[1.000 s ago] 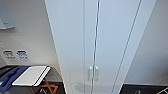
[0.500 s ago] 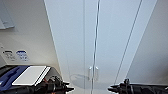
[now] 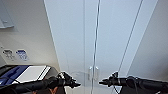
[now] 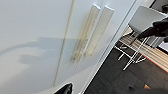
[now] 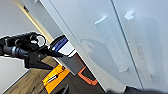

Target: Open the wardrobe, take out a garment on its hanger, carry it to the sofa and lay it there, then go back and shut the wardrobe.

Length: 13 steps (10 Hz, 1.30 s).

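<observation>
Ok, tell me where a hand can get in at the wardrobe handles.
Free: the gap between the left hand and right hand, straight in front of the paired handles on the shut wardrobe. Tight: between the two handles themselves.

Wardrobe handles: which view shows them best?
The left wrist view: the handles appear large, side by side along the seam between the shut doors. The right wrist view also shows them big, but obliquely and spread apart. In the head view they are small, low on the wardrobe.

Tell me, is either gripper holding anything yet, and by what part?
Nothing held. The left gripper and right gripper hover either side of the wardrobe's paired handles, touching neither; the doors are shut.
</observation>
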### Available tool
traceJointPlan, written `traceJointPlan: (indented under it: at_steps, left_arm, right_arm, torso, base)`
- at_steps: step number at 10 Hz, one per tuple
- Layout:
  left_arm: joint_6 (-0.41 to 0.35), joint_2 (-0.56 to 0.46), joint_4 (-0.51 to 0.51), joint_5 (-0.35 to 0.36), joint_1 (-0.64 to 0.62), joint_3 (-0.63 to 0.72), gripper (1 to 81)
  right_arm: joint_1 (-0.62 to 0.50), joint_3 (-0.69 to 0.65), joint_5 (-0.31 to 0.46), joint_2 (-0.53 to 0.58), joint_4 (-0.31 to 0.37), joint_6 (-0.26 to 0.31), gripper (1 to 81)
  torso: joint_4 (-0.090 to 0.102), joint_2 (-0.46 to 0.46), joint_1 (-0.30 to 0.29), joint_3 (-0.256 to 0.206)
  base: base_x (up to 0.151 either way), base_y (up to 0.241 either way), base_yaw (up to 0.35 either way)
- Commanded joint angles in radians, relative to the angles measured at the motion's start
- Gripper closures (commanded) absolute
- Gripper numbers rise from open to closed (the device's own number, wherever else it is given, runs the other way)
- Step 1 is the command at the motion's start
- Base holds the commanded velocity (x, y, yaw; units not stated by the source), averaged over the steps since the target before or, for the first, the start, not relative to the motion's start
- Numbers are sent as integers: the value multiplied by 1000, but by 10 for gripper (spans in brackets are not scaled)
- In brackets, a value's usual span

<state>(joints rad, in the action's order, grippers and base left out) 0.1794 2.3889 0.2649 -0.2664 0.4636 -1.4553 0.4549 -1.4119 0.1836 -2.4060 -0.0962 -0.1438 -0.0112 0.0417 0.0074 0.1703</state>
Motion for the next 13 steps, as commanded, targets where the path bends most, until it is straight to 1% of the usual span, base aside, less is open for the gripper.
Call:
traceJointPlan:
  at_steps: [1, 3, 5, 7, 9, 13]
  left_arm:
    - [3, 27, -12, -59, -173, -46, 10]
    - [6, 66, -12, -48, -174, -106, 10]
    - [17, 89, -10, -7, -179, -154, 10]
    - [20, 130, -10, -5, -190, -203, 10]
    - [20, 162, -12, -2, -193, -232, 10]
    - [22, 211, -10, -2, -193, -264, 10]
  right_arm:
    - [-184, -36, 45, -17, 18, -26, 10]
    - [-205, -77, 51, -55, 19, -28, 10]
    - [-224, -122, 71, -87, 18, -31, 10]
    - [-244, -197, 70, -135, 18, -34, 10]
    - [-247, -272, 68, -173, 13, -66, 10]
    - [-255, -330, 53, -210, 16, -82, 10]
  torso:
    - [0, 0, 0, 0]
    - [0, 0, 0, 0]
    - [0, -1, 1, 1]
    - [0, -1, 1, 1]
    - [0, -1, 1, 2]
    - [0, -2, 1, 2]
  base:
    - [0, 0, 0]
    - [0, 0, 0]
    - [0, 0, 0]
    - [0, 0, 0]
    - [0, 0, 0]
    - [0, 0, 0]
